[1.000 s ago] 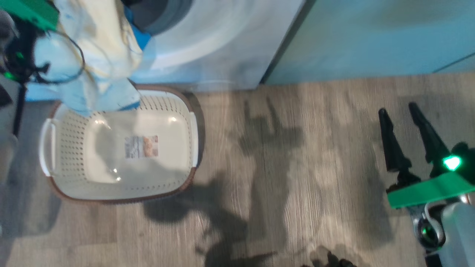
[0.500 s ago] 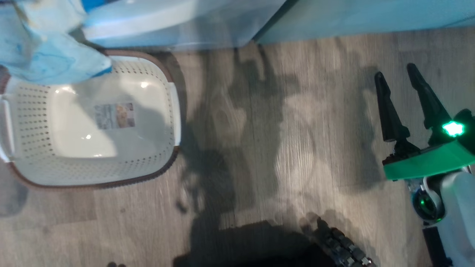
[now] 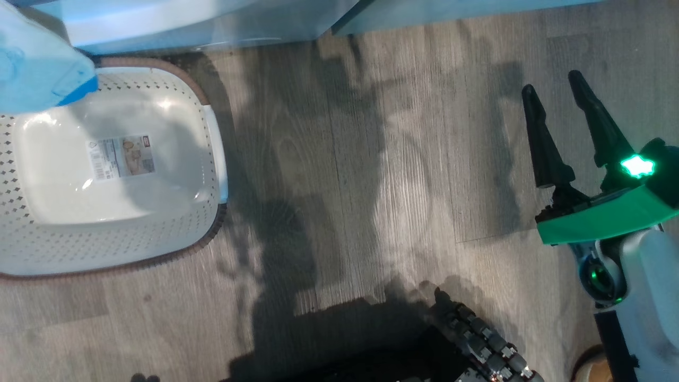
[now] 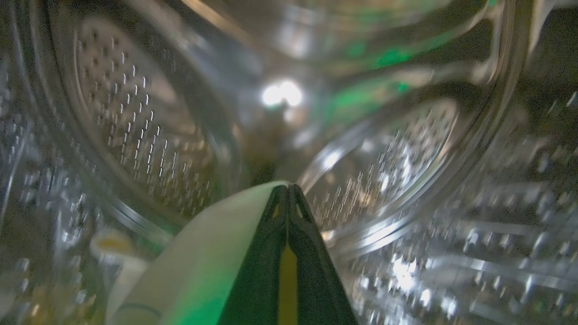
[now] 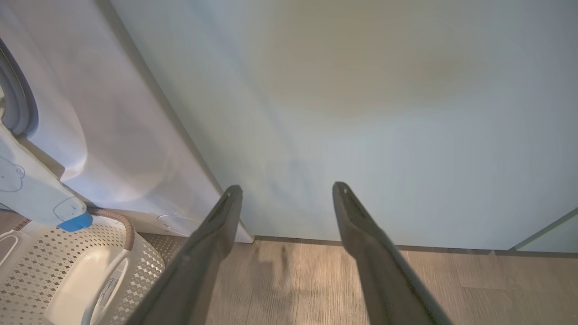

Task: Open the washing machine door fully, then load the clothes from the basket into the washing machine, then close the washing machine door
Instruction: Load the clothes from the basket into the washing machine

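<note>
Inside the washing machine [image 4: 135, 117], the left pincer [image 4: 287, 192] is pressed together on the clothes [image 4: 212, 257], pinching pale yellow fabric. A blue-cuffed tail hangs outside over the basket [image 3: 215, 154] (otherwise bare). If released too shallow, that tail's weight could drag the garment back out or leave it across the seal [image 5: 16, 106]. The right pincer [image 3: 551, 82] hovers spread above the floor [image 3: 371, 185].

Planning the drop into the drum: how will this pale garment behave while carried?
Probably floppy: the garment hangs limp from the washer mouth toward the basket rim. Likely light: thin cloth. Its trailing end may snag there.
</note>
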